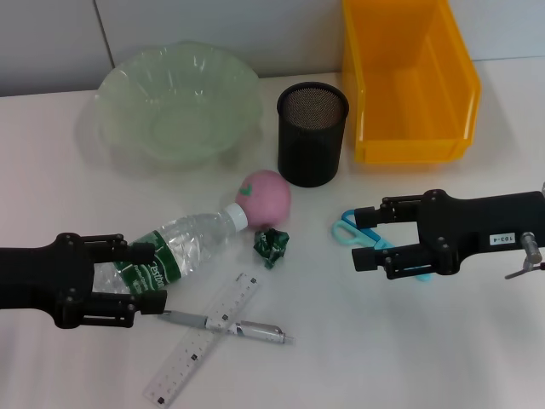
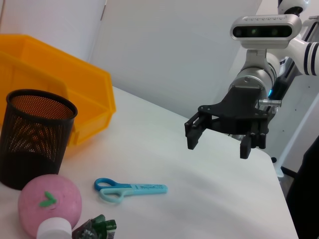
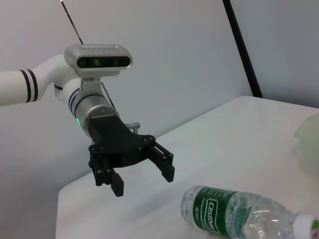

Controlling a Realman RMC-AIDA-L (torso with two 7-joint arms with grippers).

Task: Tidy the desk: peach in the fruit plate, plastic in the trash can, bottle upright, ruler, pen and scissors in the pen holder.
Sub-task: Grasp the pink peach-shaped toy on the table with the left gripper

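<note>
White table [image 1: 409, 341] carries bowl [image 1: 177, 102], bin [image 1: 407, 81], mesh cup [image 1: 312, 133], peach [image 1: 264, 198], bottle [image 1: 174, 251], wrapper [image 1: 272, 246], scissors [image 1: 362, 236], ruler [image 1: 203, 338], pen [image 1: 228, 325].

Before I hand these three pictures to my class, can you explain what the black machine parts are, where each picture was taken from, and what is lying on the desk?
This is a two-armed robot. The head view looks down at the desk; the other two come from cameras on its wrists, each showing the opposite arm.

The left claw is open at the base of a lying bottle. The right claw is open above blue scissors. Neither holds anything.

On the desk lie a pink peach, a green crumpled plastic scrap, a ruler and a pen crossing it. Behind stand a green fruit plate, a black mesh pen holder and a yellow bin.
</note>
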